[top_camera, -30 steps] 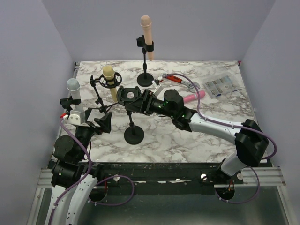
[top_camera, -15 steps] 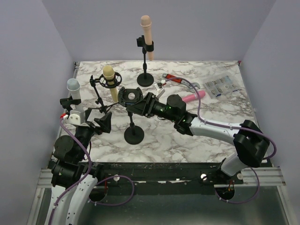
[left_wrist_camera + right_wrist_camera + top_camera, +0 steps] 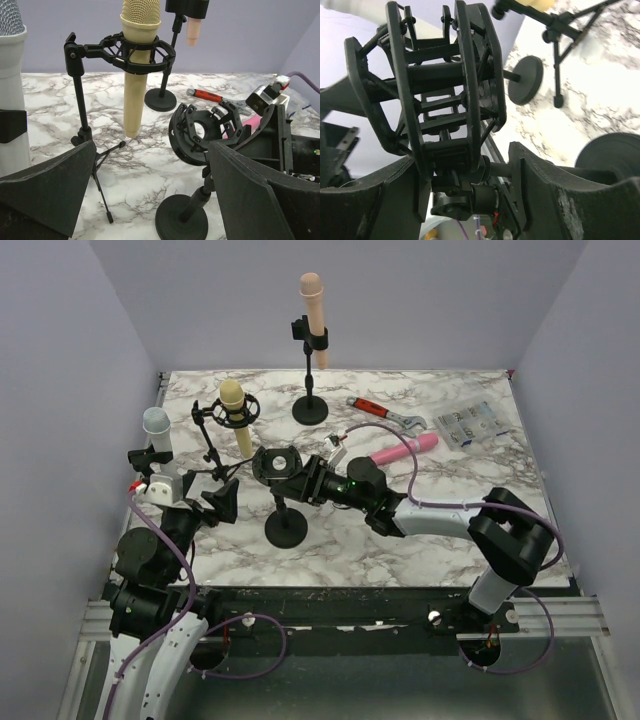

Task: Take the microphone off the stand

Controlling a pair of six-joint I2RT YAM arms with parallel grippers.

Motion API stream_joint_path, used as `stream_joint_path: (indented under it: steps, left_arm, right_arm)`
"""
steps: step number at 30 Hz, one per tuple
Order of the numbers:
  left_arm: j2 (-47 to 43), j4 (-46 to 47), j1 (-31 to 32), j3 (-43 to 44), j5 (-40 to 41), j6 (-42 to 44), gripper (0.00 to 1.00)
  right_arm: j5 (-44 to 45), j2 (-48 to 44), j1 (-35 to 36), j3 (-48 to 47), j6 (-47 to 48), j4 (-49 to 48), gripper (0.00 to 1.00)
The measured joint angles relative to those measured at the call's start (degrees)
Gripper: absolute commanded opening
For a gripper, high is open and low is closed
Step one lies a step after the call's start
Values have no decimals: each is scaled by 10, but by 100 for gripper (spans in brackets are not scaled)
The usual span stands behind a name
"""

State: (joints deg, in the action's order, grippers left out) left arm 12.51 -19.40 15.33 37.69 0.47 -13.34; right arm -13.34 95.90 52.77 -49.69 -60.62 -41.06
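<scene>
A black stand (image 3: 286, 530) with an empty shock mount (image 3: 275, 464) stands at the table's middle left. My right gripper (image 3: 300, 475) is shut on that mount's lower joint, with one finger on each side of it in the right wrist view (image 3: 465, 175). The mount (image 3: 445, 85) fills that view. A pink microphone (image 3: 405, 449) lies flat on the table behind my right arm. My left gripper (image 3: 218, 502) is open and empty, just left of the stand. Its view shows the mount (image 3: 200, 132) and the stand's base (image 3: 181, 220) ahead.
A cream microphone (image 3: 235, 410) hangs in a shock mount on a tripod at the left. A peach microphone (image 3: 313, 300) stands on a tall stand at the back. A grey microphone (image 3: 157, 435) is clipped at the far left. A red-handled wrench (image 3: 385, 413) and a plastic packet (image 3: 470, 423) lie at the back right.
My right gripper has moved lower and nearer with the shock mount, and the stand's head has sunk with it. The wrench now shows fully. The left arm has not moved.
</scene>
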Motion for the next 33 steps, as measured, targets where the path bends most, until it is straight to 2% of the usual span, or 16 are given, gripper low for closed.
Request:
stream_joint_path:
  steps: [9,10,12,16,33]
  left_arm:
    - [9,0,0,0,0,0,99]
    - [10,0,0,0,0,0,99]
    - [14,0,0,0,0,0,99]
    - [16,0,0,0,0,0,99]
    - [24,0,-3,0,0,0,99]
  right_arm:
    - [-4,35,0,3,9,2,69]
    - [-4,34,0,4,11,3,72]
    - [-3,31,0,4,19,7,84]
    - [1,18,0,8,47,38,99]
    - [56,-76,3,-25,196,235,100]
